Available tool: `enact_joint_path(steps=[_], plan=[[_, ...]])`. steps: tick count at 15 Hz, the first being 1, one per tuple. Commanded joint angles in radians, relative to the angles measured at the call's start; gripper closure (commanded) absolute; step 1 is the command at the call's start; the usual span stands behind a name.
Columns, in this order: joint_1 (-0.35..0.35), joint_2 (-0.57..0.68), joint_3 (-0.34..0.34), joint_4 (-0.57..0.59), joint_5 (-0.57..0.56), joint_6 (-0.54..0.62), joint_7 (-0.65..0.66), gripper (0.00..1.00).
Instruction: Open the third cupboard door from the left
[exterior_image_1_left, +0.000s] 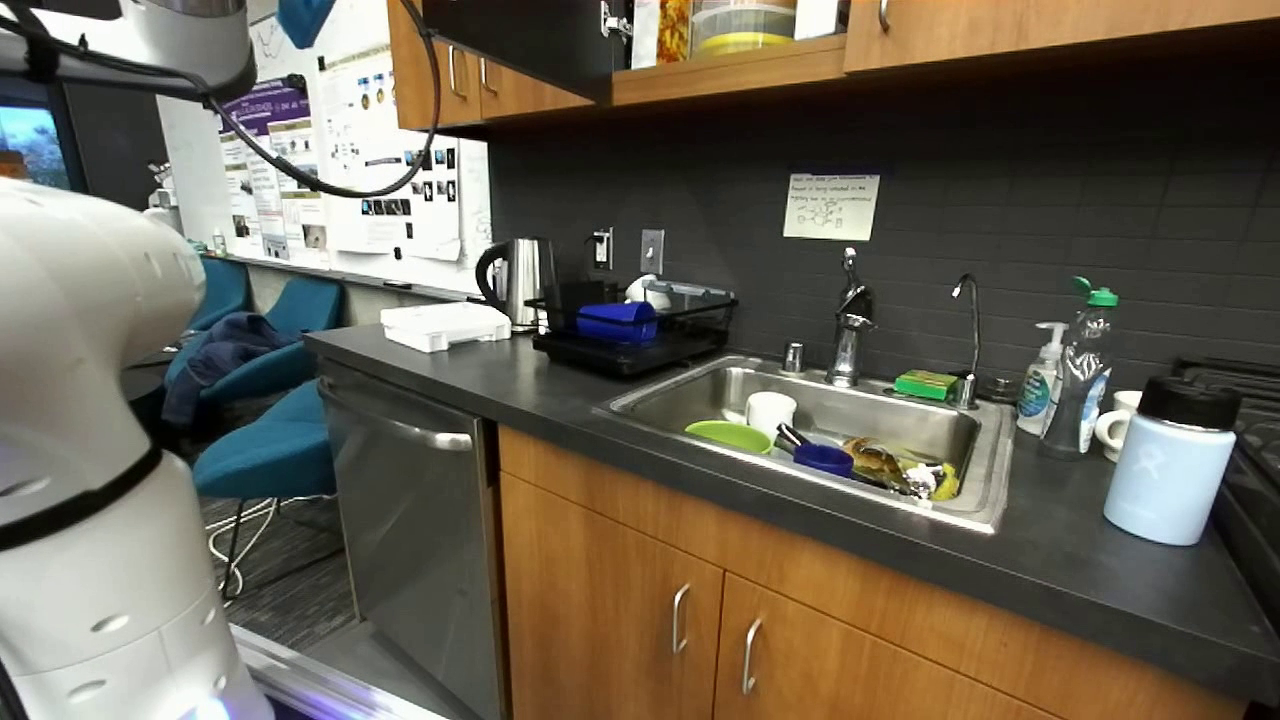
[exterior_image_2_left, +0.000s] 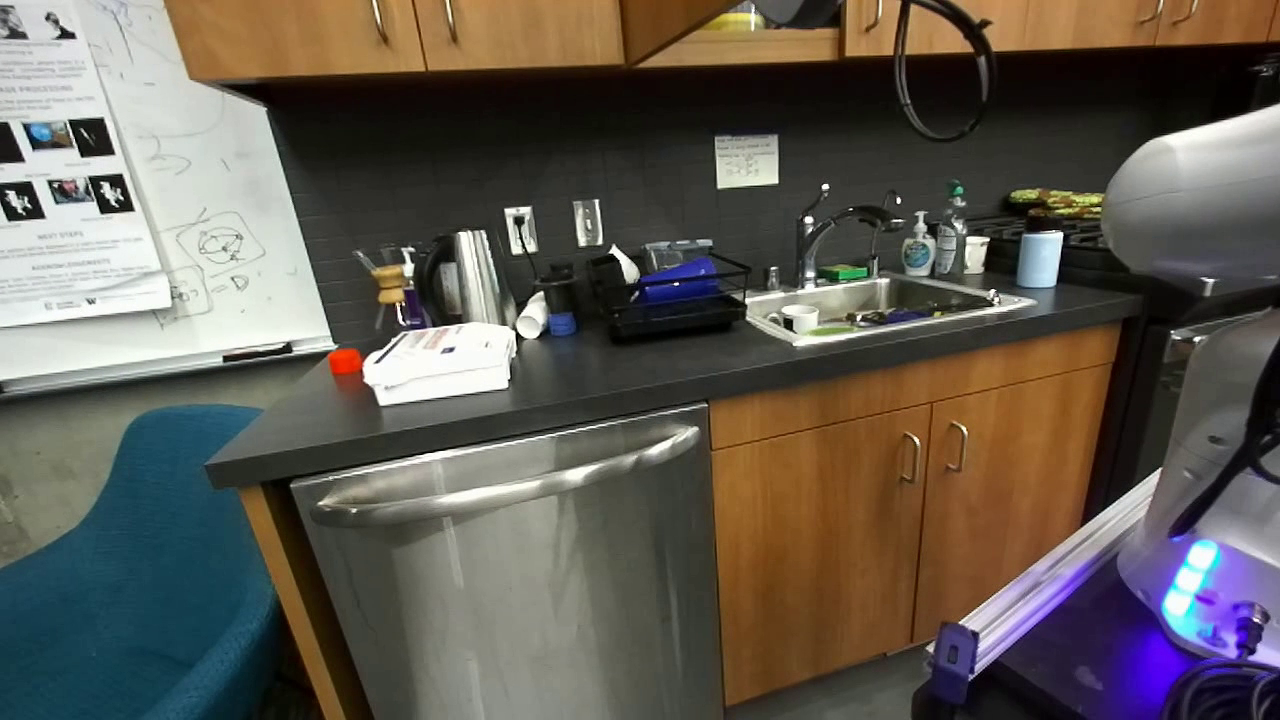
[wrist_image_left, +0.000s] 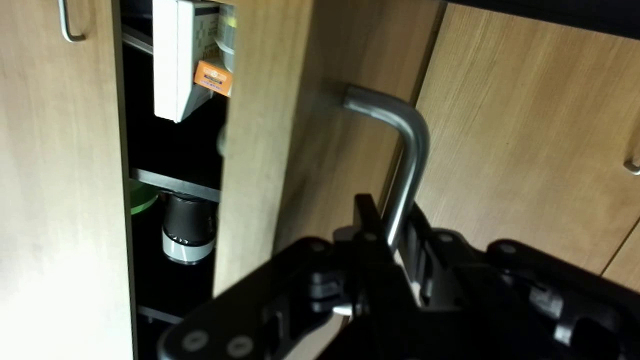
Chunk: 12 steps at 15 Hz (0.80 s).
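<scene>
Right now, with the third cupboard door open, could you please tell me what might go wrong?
The gripper might slip on the silver bar handle between its fingers. Pulling the third cupboard door too far could strain its metal hinge. The hanging black cable loop may snag a neighbouring cabinet handle.

Your black two-fingered gripper (wrist_image_left: 391, 207) clasps bent silver metal bar handle (wrist_image_left: 417, 135) of flat brown wooden cupboard door (wrist_image_left: 325, 170), ajar.

the dark grey tabletop (exterior_image_2_left: 570, 375) carries a red cap (exterior_image_2_left: 346, 361), a white box (exterior_image_2_left: 440, 365), a steel kettle (exterior_image_2_left: 485, 275) and a black dish rack (exterior_image_2_left: 680, 320). a steel sink (exterior_image_1_left: 985, 475) is set into it; past the sink stand a pump bottle (exterior_image_1_left: 1038, 390), a green-capped bottle (exterior_image_1_left: 1080, 385), a white mug (exterior_image_1_left: 1122, 425) and a light blue flask (exterior_image_1_left: 1170, 480).
</scene>
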Motion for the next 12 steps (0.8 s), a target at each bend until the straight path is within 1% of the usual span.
enact_joint_path(steps=[1, 8, 12], plan=[[0.09, -0.069, 0.038, -0.04, -0.008, 0.027, -0.051, 0.97], [0.099, -0.097, 0.049, -0.06, -0.004, 0.025, -0.037, 0.97], [0.081, -0.094, 0.057, -0.065, -0.005, 0.048, -0.03, 0.97]])
